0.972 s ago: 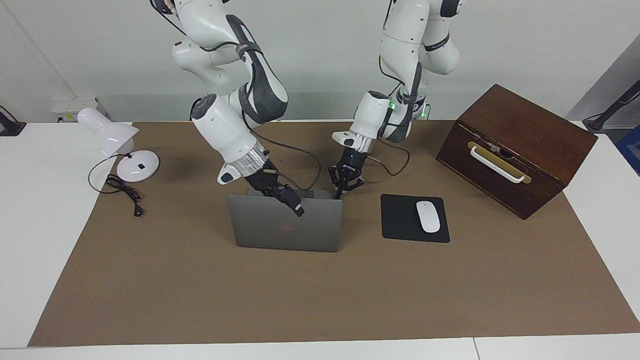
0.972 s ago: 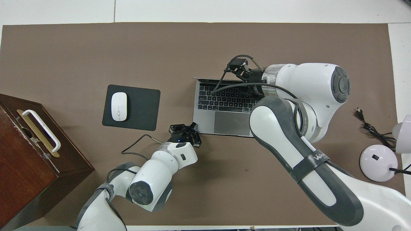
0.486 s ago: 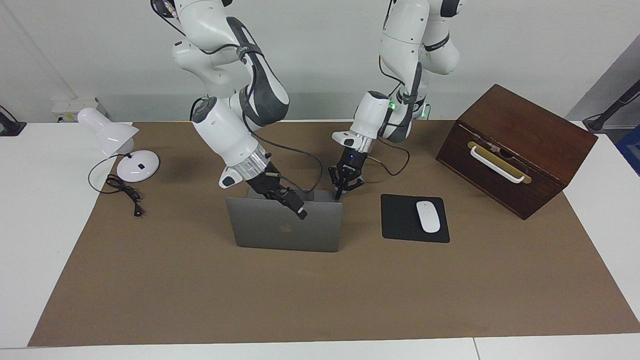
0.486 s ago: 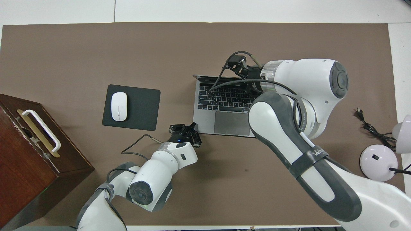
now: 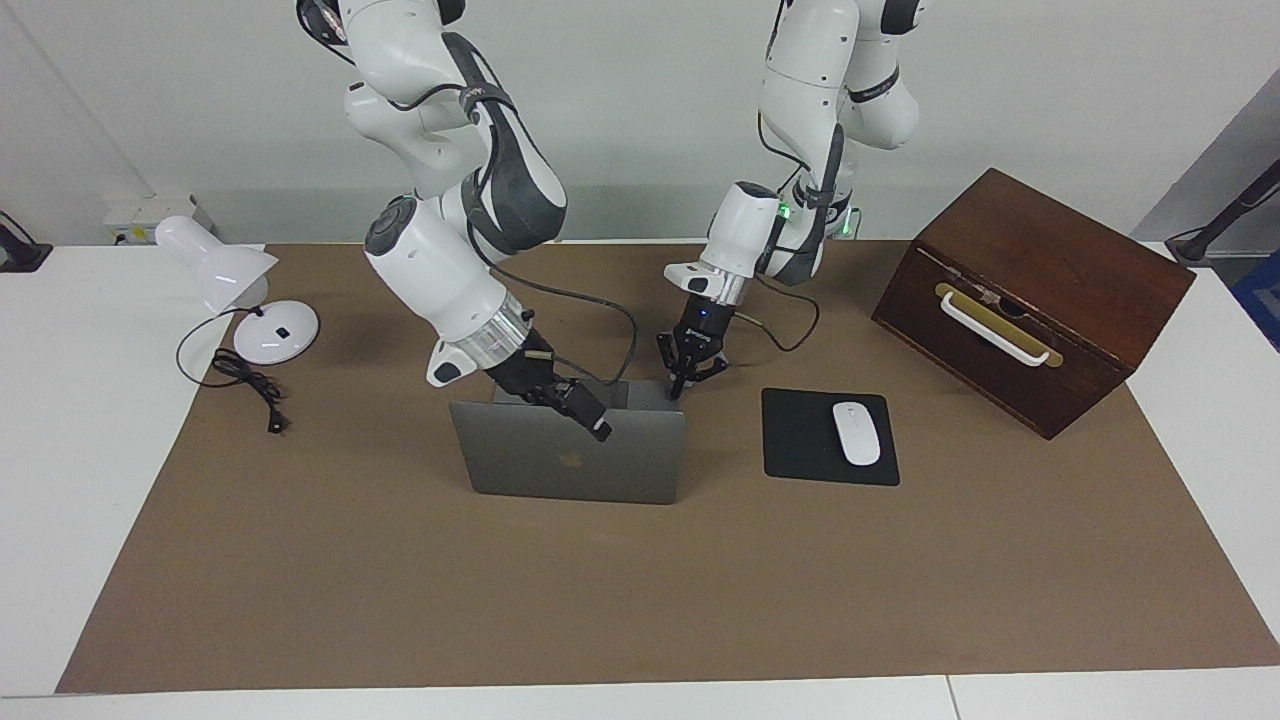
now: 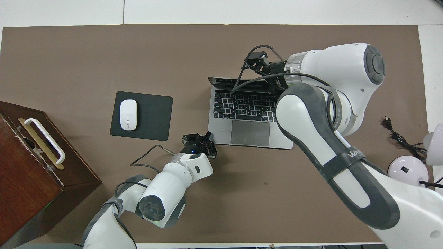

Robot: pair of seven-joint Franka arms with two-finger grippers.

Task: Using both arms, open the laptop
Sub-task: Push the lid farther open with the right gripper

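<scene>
**Laptop's basically open, just finishing the swing**

Facing view: laptop (image 5: 570, 460) sits centre frame, lid up near vertical. Right gripper (image 5: 585, 410) is over the lid's top edge; it's holding nothing, can't tell if it's open. Left gripper (image 5: 690, 375), fingers spread, presses the deck corner.

Overhead view: keyboard mostly exposed mid-frame on the brown mat (image 6: 86, 52); white walls, white table.

Right arm (image 6: 311, 135) hides laptop (image 6: 242, 114) corner; lamp (image 6: 415, 166) cropped.

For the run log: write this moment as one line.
laptop: lid raised, keyboard showing | right gripper: at lid's top edge | left gripper: at deck corner | mouse: on pad
</scene>
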